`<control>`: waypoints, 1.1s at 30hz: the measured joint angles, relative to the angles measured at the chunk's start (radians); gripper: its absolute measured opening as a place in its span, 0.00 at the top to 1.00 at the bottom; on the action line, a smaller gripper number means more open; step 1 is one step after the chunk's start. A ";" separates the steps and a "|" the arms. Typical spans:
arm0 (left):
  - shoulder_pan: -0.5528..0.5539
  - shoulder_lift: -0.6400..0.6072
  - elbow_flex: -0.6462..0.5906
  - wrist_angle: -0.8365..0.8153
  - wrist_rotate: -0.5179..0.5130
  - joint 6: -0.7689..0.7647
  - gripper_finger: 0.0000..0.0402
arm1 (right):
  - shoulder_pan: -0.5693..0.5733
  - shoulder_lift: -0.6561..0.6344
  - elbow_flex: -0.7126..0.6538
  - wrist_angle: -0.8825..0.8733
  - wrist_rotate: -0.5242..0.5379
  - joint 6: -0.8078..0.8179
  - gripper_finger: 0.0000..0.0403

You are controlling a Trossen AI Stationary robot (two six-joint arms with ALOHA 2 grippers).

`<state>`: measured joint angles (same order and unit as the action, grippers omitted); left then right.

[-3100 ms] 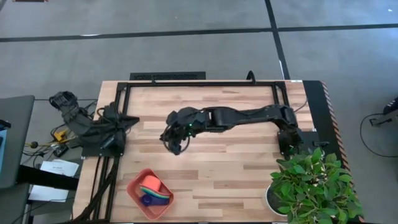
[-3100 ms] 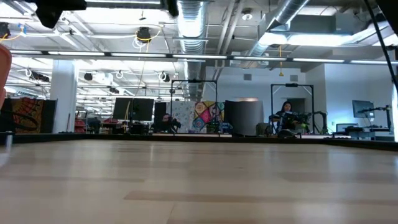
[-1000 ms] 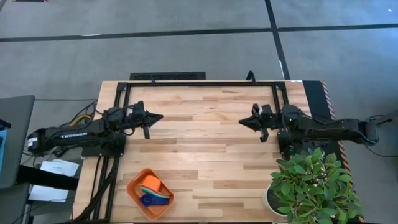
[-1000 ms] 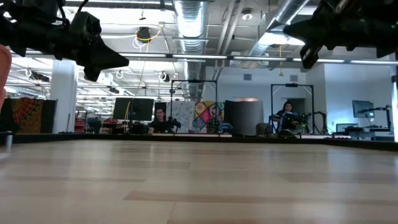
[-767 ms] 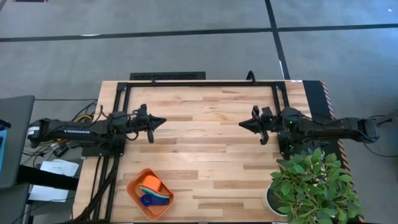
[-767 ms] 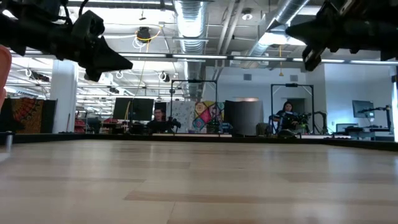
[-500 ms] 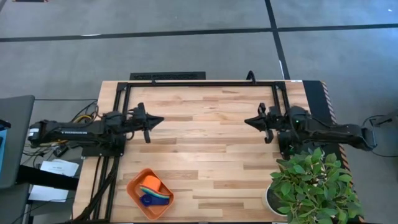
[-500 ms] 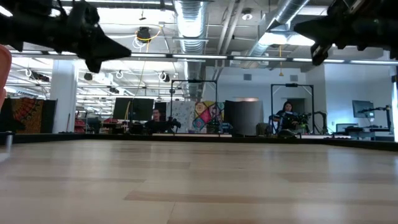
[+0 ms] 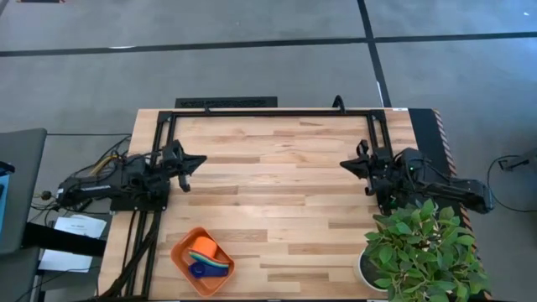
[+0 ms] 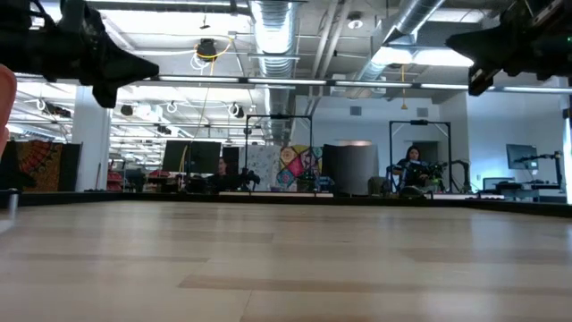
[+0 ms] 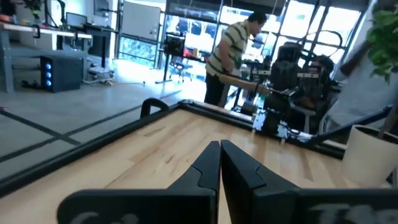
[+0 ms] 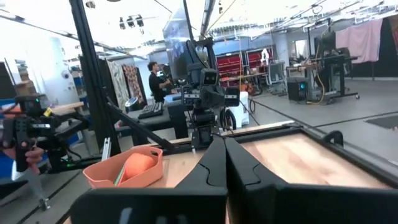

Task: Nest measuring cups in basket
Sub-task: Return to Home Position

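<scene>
The salmon-orange basket (image 9: 186,265) sits near the table's near-left corner; the right wrist view also shows the basket (image 12: 124,167). The measuring cups (image 9: 207,252) lie stacked inside it, with orange, teal, pink and green rims showing and a dark blue one (image 9: 198,270) beside them. My left gripper (image 9: 201,159) hovers shut over the table's left side and points toward the right. My right gripper (image 9: 343,165) hovers shut over the right side and points left. Both stay above the wood in the low view, left gripper (image 10: 154,67) and right gripper (image 10: 451,40).
A potted plant (image 9: 419,247) fills the near-right corner. A black frame (image 9: 268,111) runs along the far edge and down both sides. Bare wood lies between the two arms. People (image 11: 233,56) stand in the room beyond the table.
The right arm has drawn back toward its own side. The left gripper has moved slightly toward the table's middle and the right gripper toward the right edge, widening the gap between them. Both have closed. The basket and cups have not moved.
</scene>
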<state>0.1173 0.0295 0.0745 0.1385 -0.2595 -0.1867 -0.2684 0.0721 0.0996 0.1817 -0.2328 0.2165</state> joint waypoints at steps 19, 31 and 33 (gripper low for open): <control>0.000 -0.016 -0.063 -0.038 -0.038 0.002 1.00 | 0.079 -0.071 -0.091 -0.051 0.021 0.064 0.98; -0.001 -0.019 -0.064 -0.094 0.134 -0.043 1.00 | 0.154 -0.070 -0.092 -0.122 0.033 -0.066 0.97; -0.002 -0.013 -0.064 -0.094 0.138 -0.041 1.00 | 0.160 -0.071 -0.092 -0.124 0.035 -0.100 0.98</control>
<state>0.1149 0.0167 0.0101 0.0447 -0.1213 -0.2274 -0.1086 0.0016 0.0074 0.0577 -0.1975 0.1163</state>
